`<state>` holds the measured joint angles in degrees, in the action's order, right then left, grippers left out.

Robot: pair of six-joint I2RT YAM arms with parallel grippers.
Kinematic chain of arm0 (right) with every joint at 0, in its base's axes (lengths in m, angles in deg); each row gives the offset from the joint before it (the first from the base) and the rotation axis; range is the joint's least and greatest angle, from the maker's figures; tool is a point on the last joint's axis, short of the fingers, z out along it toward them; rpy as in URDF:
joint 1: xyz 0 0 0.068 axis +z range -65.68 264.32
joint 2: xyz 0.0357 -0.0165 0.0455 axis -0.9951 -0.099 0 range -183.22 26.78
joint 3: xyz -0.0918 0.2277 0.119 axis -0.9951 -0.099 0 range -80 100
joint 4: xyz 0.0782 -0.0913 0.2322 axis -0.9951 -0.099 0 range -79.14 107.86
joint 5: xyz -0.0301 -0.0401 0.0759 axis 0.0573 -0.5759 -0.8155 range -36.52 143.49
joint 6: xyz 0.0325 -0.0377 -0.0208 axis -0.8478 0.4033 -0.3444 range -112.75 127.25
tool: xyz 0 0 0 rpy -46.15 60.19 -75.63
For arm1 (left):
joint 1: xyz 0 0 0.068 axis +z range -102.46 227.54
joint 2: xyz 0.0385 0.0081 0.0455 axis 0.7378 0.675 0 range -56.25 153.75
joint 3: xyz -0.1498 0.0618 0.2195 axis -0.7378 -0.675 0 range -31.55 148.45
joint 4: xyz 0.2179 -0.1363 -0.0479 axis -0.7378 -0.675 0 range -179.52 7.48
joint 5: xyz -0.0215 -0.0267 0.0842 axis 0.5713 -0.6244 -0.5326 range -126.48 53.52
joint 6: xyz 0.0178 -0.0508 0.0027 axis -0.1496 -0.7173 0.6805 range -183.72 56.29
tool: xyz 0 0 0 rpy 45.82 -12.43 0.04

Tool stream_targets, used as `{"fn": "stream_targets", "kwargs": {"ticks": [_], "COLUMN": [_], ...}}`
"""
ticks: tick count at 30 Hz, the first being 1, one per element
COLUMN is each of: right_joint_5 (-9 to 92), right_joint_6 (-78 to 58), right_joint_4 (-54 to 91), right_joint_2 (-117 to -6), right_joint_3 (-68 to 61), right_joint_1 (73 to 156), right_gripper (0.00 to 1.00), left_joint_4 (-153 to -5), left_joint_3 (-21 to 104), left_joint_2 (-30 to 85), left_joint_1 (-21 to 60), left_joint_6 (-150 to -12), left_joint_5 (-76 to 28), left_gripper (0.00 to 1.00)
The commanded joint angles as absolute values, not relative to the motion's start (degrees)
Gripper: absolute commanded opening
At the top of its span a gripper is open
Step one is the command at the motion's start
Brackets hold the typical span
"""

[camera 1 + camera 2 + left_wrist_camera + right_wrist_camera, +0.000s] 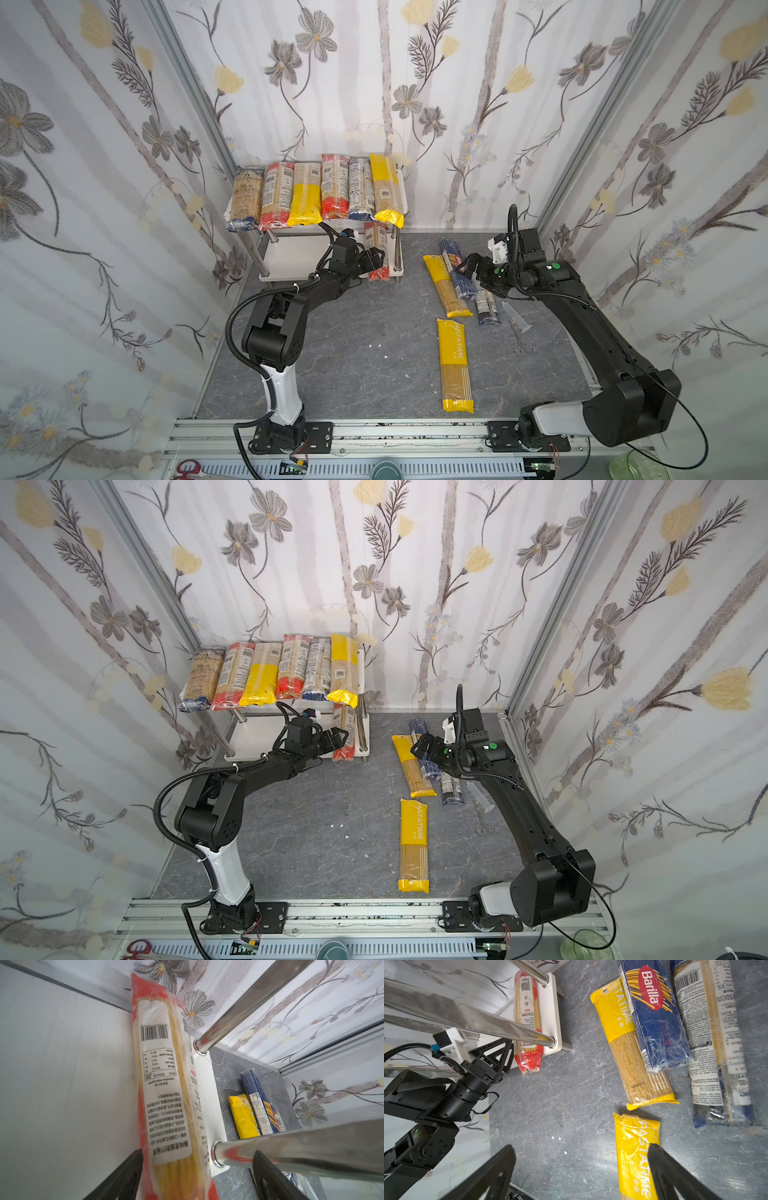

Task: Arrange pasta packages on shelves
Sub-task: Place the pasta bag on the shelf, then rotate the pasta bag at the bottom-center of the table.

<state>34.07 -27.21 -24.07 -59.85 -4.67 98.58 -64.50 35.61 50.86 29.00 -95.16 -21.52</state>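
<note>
Left fingers (124, 1174) spread either side of the red-ended pasta packet (166, 1084) lying on the lower shelf (62, 1084) beside the posts (228, 1012), likely releasing it; right fingers (675, 1172) spread above loose packets (639, 1043) on the bench (550, 1105), probably picking next.

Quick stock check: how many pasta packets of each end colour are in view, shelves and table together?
Yellow-ended packets: 4
Red-ended packets: 3
Dark blue packets: 4
Total: 11
</note>
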Motion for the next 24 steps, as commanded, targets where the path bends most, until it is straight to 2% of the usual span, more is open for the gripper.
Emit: {"fn": "stream_targets", "kwargs": {"ticks": [1,7,13,20,24], "right_joint_5": [38.7,46.1,48.0,50.6,53.5], "right_joint_6": [-27.6,-29.4,-34.8,-44.0,-50.2], "right_joint_4": [-25.6,-28.4,-25.4,-19.5,-16.4], "right_joint_2": [-58.0,-56.5,-53.7,-48.9,-48.3], "right_joint_3": [-7.0,-10.1,-15.6,-26.4,-31.6], "right_joint_1": [99.4,106.2,114.1,124.7,130.9], "right_gripper": [1.0,1.0,1.0,1.0,1.0], "left_joint_4": [-62.3,-62.4,-65.8,-80.4,-91.7], "left_joint_3": [32.2,22.1,10.1,0.6,-0.2], "left_joint_2": [47.0,36.0,20.6,-1.6,-11.4], "left_joint_1": [28.6,27.1,25.7,22.8,21.3], "left_joint_6": [-95.1,-94.7,-95.7,-96.8,-97.8], "left_joint_5": [-22.6,-26.7,-30.1,-33.3,-34.8], "left_gripper": [0.85,0.87,0.92,0.94,0.95]}}
